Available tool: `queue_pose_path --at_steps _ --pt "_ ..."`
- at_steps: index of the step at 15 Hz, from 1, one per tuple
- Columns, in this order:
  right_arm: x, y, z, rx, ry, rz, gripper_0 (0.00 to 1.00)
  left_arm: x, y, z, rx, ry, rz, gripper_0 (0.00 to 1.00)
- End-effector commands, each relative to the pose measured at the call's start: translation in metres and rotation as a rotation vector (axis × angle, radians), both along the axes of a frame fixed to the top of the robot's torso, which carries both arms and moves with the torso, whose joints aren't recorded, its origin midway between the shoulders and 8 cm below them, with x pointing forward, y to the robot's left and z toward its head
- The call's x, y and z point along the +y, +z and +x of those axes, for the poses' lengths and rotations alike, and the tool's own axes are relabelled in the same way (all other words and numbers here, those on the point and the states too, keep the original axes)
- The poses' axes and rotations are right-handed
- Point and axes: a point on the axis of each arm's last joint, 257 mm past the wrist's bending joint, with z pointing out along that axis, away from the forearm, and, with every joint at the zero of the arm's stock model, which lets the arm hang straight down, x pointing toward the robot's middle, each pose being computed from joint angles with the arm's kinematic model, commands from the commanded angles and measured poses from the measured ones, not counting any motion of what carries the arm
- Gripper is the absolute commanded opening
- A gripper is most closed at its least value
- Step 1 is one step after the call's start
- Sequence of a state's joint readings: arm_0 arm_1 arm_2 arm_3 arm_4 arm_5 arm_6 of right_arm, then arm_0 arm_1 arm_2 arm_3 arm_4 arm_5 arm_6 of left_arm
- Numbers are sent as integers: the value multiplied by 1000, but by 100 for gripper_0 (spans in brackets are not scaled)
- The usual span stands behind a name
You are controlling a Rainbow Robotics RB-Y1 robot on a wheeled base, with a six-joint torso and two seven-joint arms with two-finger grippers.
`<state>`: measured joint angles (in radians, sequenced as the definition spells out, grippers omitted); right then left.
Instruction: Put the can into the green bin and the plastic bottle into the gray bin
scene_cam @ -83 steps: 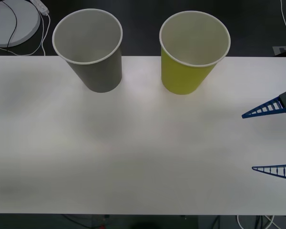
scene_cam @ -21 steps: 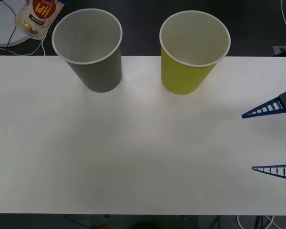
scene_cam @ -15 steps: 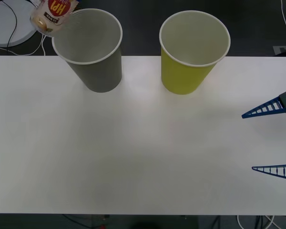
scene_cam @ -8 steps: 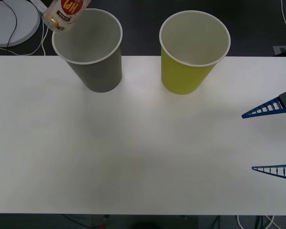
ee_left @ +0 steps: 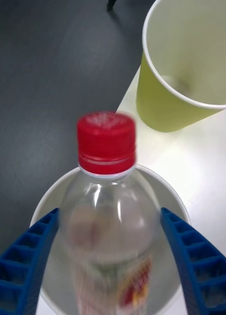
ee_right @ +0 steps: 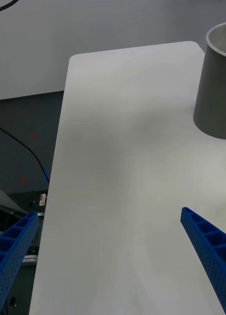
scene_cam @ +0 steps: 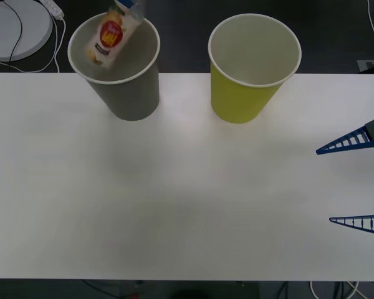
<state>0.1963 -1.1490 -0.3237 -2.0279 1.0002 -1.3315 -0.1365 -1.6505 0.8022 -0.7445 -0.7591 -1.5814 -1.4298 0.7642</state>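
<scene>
Bottle released over the gray bin.
Between the spread fingers of the left gripper [ee_left: 110, 266], the plastic bottle [ee_left: 109, 216] is dropped, untouched, into the gray bin [ee_left: 46, 216]; the right gripper [scene_cam: 355, 180] is kept open and empty.

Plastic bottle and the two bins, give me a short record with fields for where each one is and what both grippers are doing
plastic bottle: tilted, inside the mouth of the gray bin, red cap toward the left wrist camera
gray bin: upright at the table's far edge, on the robot's left
green bin: upright at the far edge, to the right of the gray bin, something small and brownish visible inside
left gripper: above the gray bin, fingers spread either side of the bottle, not touching it
right gripper: open, parked over the table's right edge
</scene>
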Motion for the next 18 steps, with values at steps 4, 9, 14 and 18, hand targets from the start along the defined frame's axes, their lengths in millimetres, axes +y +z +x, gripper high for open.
queue_pose_path --at_steps 4,9,14,18 --pt "0 0 0 0 0 0 100 0 0 0 -2 -3 1 100" --pt "0 0 0 0 0 0 100 0 0 0 -1 0 0 100" --pt "0 0 0 0 0 0 100 2 1 -1 -1 -4 -1 100" --pt "0 0 0 0 0 0 100 15 -4 -9 9 -18 31 100"
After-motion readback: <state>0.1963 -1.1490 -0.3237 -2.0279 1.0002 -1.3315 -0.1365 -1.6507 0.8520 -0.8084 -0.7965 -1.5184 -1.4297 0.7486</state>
